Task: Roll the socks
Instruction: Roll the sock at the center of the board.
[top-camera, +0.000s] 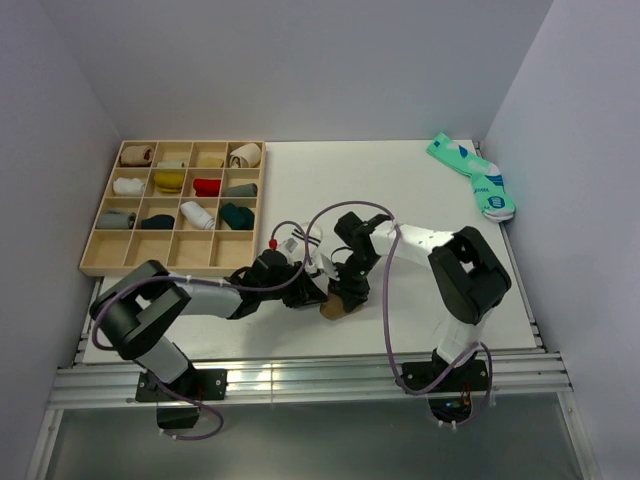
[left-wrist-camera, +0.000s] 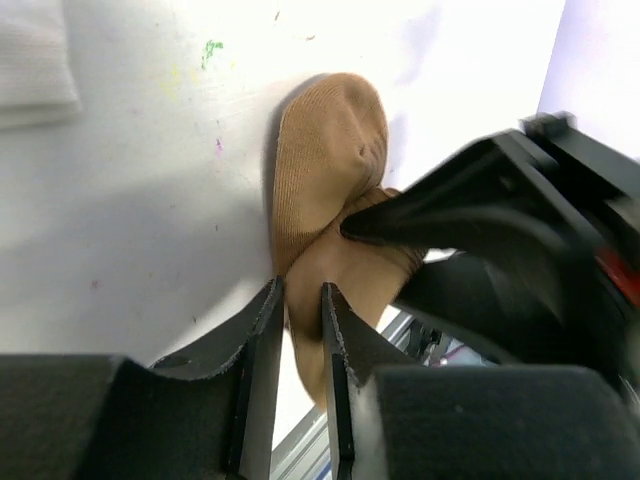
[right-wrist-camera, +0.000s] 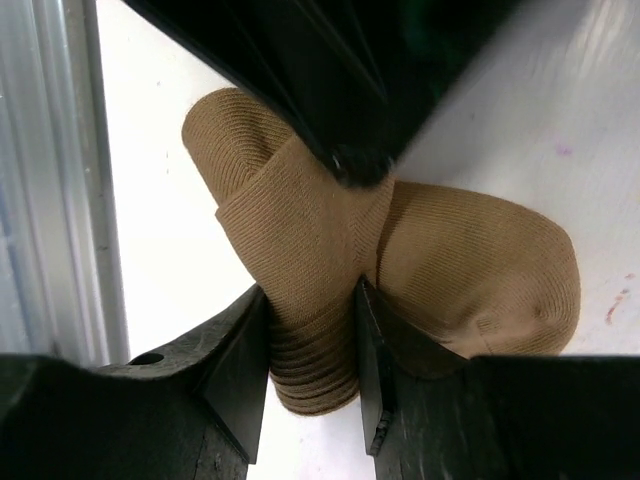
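The tan-brown sock (top-camera: 338, 305) lies folded near the table's front edge. In the right wrist view my right gripper (right-wrist-camera: 310, 335) is shut on its ribbed, bunched part (right-wrist-camera: 310, 350), with the toe end (right-wrist-camera: 480, 270) to the right. In the left wrist view my left gripper (left-wrist-camera: 300, 310) is opening around a fold of the same sock (left-wrist-camera: 320, 180), close against the right gripper's finger. The teal pair (top-camera: 472, 175) lies at the far right corner. A white fabric edge (left-wrist-camera: 35, 60) shows at the left wrist view's top left.
A wooden compartment tray (top-camera: 100, 262) holding several rolled socks stands at the back left. The table's front metal rail (top-camera: 320, 375) runs just in front of the sock. Walls close in on both sides.
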